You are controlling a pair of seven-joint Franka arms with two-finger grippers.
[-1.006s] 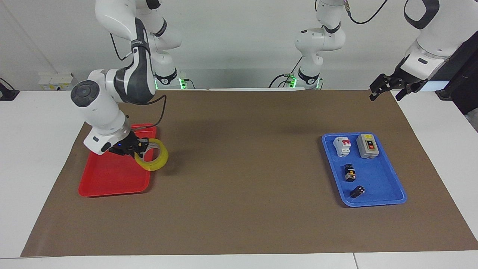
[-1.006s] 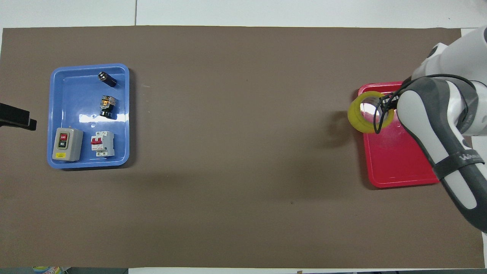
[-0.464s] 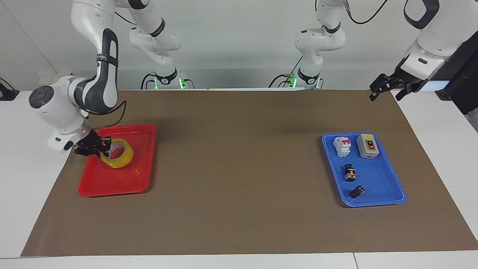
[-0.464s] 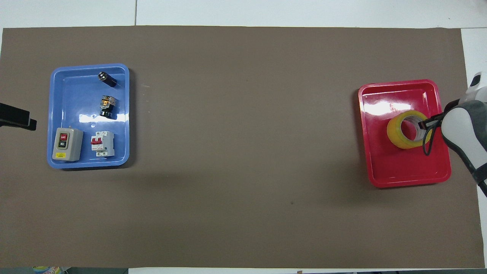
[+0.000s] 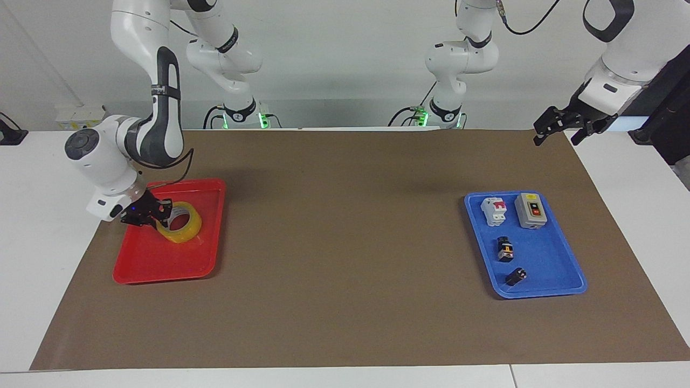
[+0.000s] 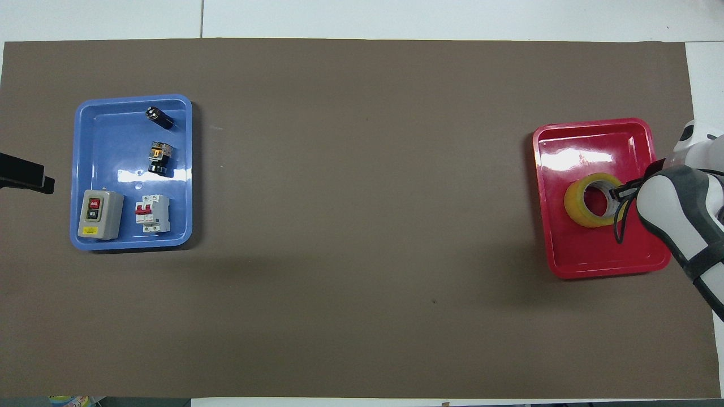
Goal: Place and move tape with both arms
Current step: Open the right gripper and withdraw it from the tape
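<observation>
My left end effector point(image 5: 554, 131) hangs with its fingers spread wide and nothing between them, over the middle of the brown mat's point(image 6: 362, 226) edge at the left arm's end of the bench; that arm waits.

Beside it on the mat lies the blue tray point(image 6: 90, 113). It holds a grey switch box point(image 6: 100, 214) and a white circuit breaker point(image 6: 152, 213) with red levers side by side at the end nearer to me. Farther out are a black-and-yellow part point(image 6: 158, 158) and then a small black cylinder point(image 6: 159, 117).

The middle of the mat is bare brown.

At the right arm's end lies the red tray point(image 6: 594, 254). The tape point(image 6: 577, 206) sits inside it, about midway along, hole facing up. My right end effector point(image 5: 156, 213) is down in the tray at the roll's rim, on the side toward the mat's edge. I cannot tell whether it pinches the roll's wall or is parted from it.
</observation>
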